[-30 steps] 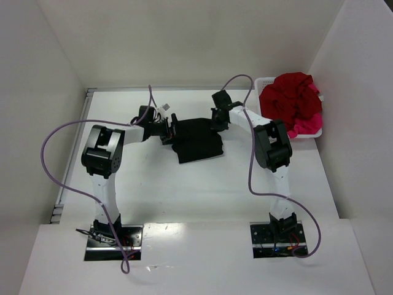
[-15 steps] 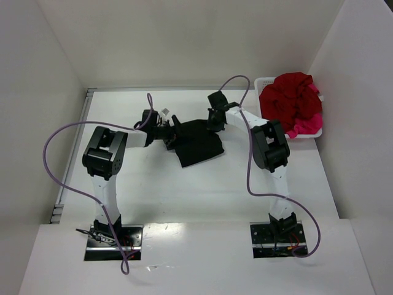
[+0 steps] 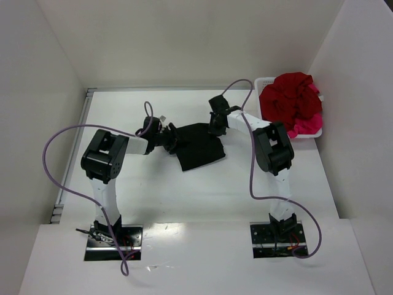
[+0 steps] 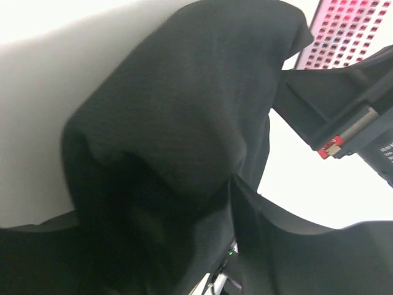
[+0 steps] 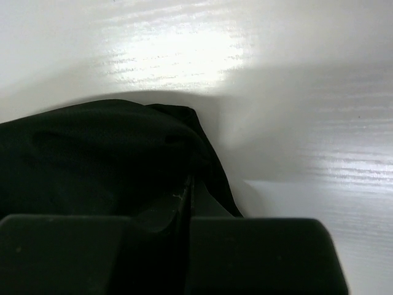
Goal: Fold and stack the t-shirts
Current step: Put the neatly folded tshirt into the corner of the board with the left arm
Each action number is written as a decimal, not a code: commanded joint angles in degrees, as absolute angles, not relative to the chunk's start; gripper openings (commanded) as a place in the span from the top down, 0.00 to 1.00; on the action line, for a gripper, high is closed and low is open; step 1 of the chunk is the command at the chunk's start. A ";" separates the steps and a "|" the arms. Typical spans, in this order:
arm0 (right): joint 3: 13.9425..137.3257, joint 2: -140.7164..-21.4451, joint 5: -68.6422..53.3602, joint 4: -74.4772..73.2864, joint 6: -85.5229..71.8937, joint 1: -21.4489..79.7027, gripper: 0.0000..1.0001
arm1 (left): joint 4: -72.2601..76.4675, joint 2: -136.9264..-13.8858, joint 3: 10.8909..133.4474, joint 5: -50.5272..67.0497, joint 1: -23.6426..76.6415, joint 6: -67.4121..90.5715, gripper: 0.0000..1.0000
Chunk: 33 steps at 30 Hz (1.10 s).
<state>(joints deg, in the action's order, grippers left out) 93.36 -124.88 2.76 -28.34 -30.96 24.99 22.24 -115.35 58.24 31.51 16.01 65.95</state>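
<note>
My left gripper [image 3: 169,139] sat at the left edge of the black t-shirt [image 3: 198,147], touching the cloth. From my left wrist, the dark fabric rose in a bunched fold that filled most of the view and covered my jaws, so I could not tell whether they were spread or pinching. My left arm stood up from its near base to a raised elbow, and the forearm ran right and low across the table [image 3: 184,190] to the shirt.

The black t-shirt lay on the table between my two grippers, mostly flat and skewed, with its near corner pointing toward my bases.

My right gripper [image 3: 215,125] was at the shirt's far right corner. From the right wrist, my two fingers [image 5: 92,252] were pressed together with only a thin seam between them, and the black cloth ran into that seam, pinched. My right arm rose from its base to an elbow, and the forearm angled far and left down to that corner.

At the far right stood the white basket [image 3: 264,82], heaped with dark red t-shirts [image 3: 291,98], with a bright pink t-shirt [image 3: 305,128] showing at its near edge.
</note>
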 commanded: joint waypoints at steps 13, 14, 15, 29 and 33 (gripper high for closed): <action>86.13 -122.43 4.22 -32.79 -31.20 26.37 1.00 | 1.97 -118.30 70.74 38.58 13.36 43.95 0.98; 85.52 -121.91 3.70 -32.78 -31.20 26.37 1.00 | 0.98 -118.30 71.62 37.80 12.75 43.16 0.99; 85.52 -121.90 3.69 -32.09 -31.20 26.37 1.00 | -0.86 -118.30 72.76 37.18 12.74 40.72 1.00; 89.28 -107.16 -2.37 -22.59 -29.36 25.23 0.00 | -27.41 -123.92 91.47 27.52 8.44 25.32 1.00; 91.84 -103.11 -2.90 -23.11 -28.74 24.09 0.00 | -29.88 -125.33 95.35 23.48 7.82 23.74 1.00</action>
<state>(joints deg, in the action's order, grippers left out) 87.77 -109.71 -2.55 -24.77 -29.89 24.99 -25.32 -124.20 91.64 27.88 8.69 27.24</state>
